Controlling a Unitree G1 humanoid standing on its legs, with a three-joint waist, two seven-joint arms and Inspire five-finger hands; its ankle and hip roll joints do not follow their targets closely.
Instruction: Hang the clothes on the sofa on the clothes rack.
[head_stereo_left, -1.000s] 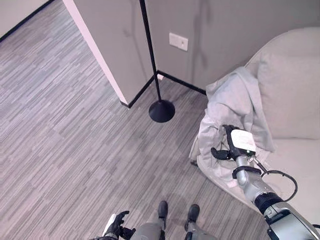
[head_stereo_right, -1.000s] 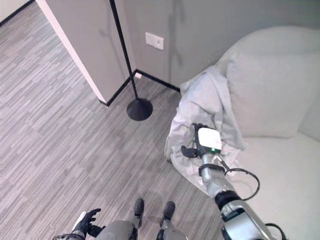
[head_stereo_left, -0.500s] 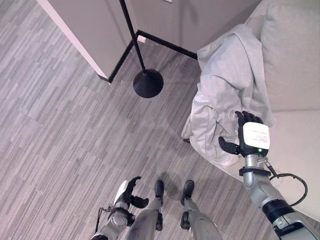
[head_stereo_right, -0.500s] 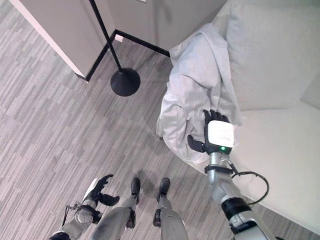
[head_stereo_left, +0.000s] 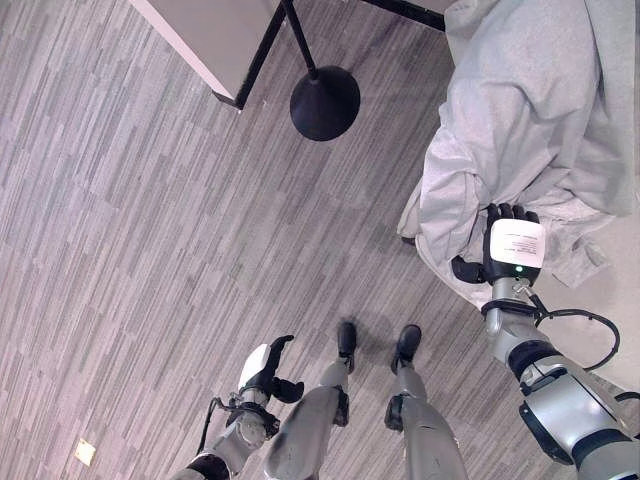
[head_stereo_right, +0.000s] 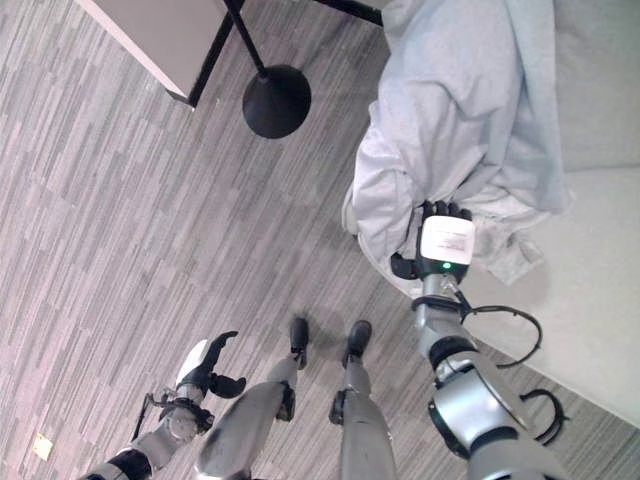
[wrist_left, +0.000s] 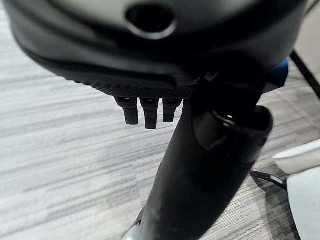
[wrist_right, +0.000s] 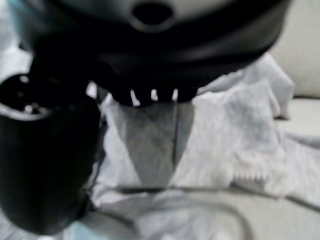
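- Grey garment (head_stereo_left: 530, 110) lies heaped on the pale sofa (head_stereo_right: 600, 290), spilling over its front edge toward the floor.
- Right hand (head_stereo_left: 512, 250) reaches forward, back of hand up, fingertips at the garment's lower folds; whether they are curled into the cloth I cannot tell.
- Left hand (head_stereo_left: 262, 368) hangs low at the robot's side, fingers relaxed, holding nothing.
- Black round base of the clothes rack (head_stereo_left: 324, 100) stands on the striped grey floor (head_stereo_left: 140, 230) beside a wall corner (head_stereo_left: 215, 45), near the sofa.
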